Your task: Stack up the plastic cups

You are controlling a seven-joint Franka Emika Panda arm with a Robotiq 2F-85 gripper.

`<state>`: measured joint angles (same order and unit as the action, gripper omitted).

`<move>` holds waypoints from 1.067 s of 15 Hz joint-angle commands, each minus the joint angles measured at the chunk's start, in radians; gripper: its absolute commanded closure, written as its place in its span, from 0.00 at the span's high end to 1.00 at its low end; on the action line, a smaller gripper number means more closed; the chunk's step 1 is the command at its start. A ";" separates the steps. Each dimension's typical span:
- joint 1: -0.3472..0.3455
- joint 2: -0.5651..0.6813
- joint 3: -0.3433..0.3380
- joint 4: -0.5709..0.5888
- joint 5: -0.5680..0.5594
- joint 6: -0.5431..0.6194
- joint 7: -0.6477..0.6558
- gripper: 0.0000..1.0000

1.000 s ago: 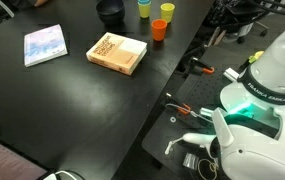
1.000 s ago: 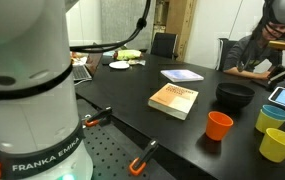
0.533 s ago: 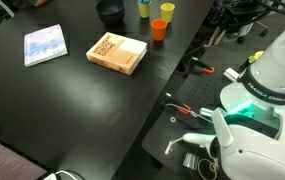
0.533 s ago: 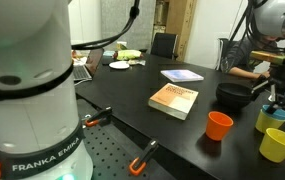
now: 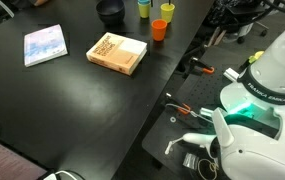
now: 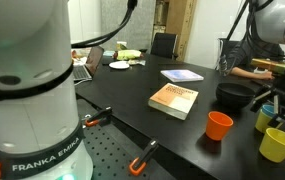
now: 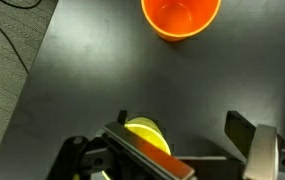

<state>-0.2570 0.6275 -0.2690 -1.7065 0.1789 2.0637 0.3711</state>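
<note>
Three plastic cups stand upright near the table's far end. The orange cup (image 5: 159, 29) (image 6: 219, 125) (image 7: 181, 15) is nearest the book. A yellow cup (image 5: 167, 10) (image 6: 278, 145) and a blue cup (image 5: 143, 8) (image 6: 270, 118) stand beyond it. My gripper (image 6: 275, 103) (image 7: 187, 140) hangs open just above the blue and yellow cups and holds nothing. In the wrist view a yellow cup (image 7: 147, 135) shows partly behind one finger (image 7: 147, 158). The gap between the fingers shows bare table. In the exterior view the gripper partly hides the blue cup.
A dark round bowl (image 5: 109, 11) (image 6: 234, 96) sits beside the cups. A tan book (image 5: 117, 53) (image 6: 173, 100) and a blue-white book (image 5: 45, 45) (image 6: 182, 75) lie on the black table (image 5: 42, 110). Clamps and cables crowd the robot base (image 5: 252, 110).
The arm has swung in from the right of an exterior view and come down over the cups. The cups have not moved and the gripper has stayed open.
</note>
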 commanded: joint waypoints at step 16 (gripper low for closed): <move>-0.027 0.132 -0.010 0.168 -0.043 -0.026 0.009 1.00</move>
<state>-0.2819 0.7250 -0.2712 -1.6134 0.1610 2.0658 0.3725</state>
